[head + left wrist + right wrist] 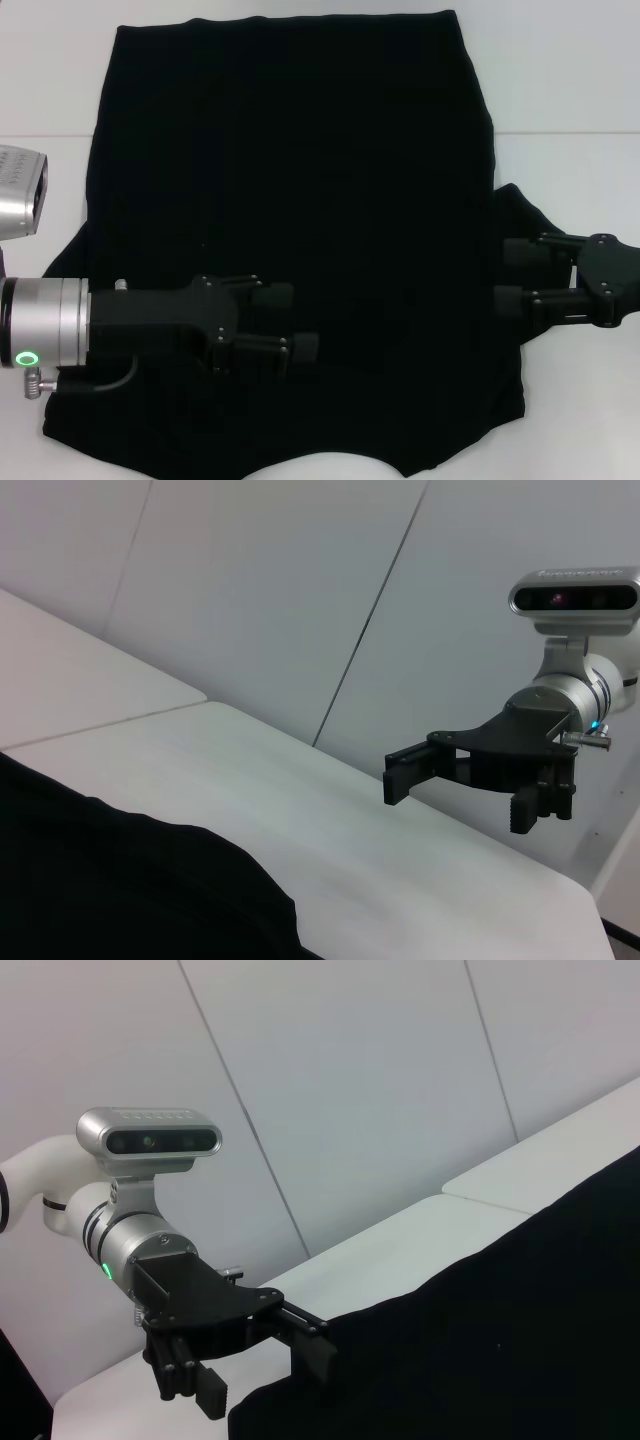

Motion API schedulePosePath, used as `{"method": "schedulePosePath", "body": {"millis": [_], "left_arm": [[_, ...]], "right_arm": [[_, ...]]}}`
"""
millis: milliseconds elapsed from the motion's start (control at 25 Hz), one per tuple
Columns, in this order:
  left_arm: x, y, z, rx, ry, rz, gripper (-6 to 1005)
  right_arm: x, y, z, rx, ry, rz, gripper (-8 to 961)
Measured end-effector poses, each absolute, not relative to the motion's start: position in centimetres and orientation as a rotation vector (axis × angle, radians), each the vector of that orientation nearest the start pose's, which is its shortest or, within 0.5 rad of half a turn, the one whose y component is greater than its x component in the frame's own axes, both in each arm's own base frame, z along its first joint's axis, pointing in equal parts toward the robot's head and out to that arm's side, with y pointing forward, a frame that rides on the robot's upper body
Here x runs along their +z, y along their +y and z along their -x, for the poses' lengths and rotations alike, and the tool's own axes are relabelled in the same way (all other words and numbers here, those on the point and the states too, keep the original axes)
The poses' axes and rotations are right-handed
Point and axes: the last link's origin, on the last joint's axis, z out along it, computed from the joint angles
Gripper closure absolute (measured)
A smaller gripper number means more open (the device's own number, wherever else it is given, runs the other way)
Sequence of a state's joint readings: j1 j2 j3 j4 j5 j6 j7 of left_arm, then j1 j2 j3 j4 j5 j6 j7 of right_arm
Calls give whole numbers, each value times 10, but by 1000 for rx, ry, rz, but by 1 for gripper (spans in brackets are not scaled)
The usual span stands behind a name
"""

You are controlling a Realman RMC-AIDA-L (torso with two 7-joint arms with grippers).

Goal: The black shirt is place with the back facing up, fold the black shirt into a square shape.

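Note:
The black shirt (300,170) lies spread flat on the white table (560,80), plain side up, with a sleeve sticking out on each side. My left gripper (292,321) is open over the shirt's near left part, nothing between its fingers. At the shirt's right edge my right gripper (508,274) stands open beside the right sleeve (520,215), holding nothing. The left wrist view shows the shirt (120,880) and the right gripper (462,798) farther off. In the right wrist view the left gripper (262,1380) is open at the edge of the shirt (500,1340).
A seam (570,133) runs across the table on the right. Bare white table surface shows left and right of the shirt. A pale wall (300,580) stands behind the table in both wrist views.

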State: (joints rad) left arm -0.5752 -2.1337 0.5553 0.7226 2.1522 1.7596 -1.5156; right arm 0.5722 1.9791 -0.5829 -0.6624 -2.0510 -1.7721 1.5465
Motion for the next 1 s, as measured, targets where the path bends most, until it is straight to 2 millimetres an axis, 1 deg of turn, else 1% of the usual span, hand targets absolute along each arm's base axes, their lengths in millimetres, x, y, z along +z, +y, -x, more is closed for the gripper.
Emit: {"method": "schedulePosePath", "body": {"millis": [520, 760, 880, 1000], "left_arm": [[-4, 314, 240, -799, -755, 2857, 118], [-1, 316, 242, -820, -776, 2824, 120], [4, 318, 245, -838, -802, 2789, 122], [14, 324, 255, -844, -898, 2679, 123]], "right_arm": [[49, 333, -256, 783, 752, 2798, 8], [49, 333, -255, 783, 754, 2798, 8], [49, 335, -253, 791, 748, 2795, 8], [48, 337, -250, 805, 742, 2792, 8]]}}
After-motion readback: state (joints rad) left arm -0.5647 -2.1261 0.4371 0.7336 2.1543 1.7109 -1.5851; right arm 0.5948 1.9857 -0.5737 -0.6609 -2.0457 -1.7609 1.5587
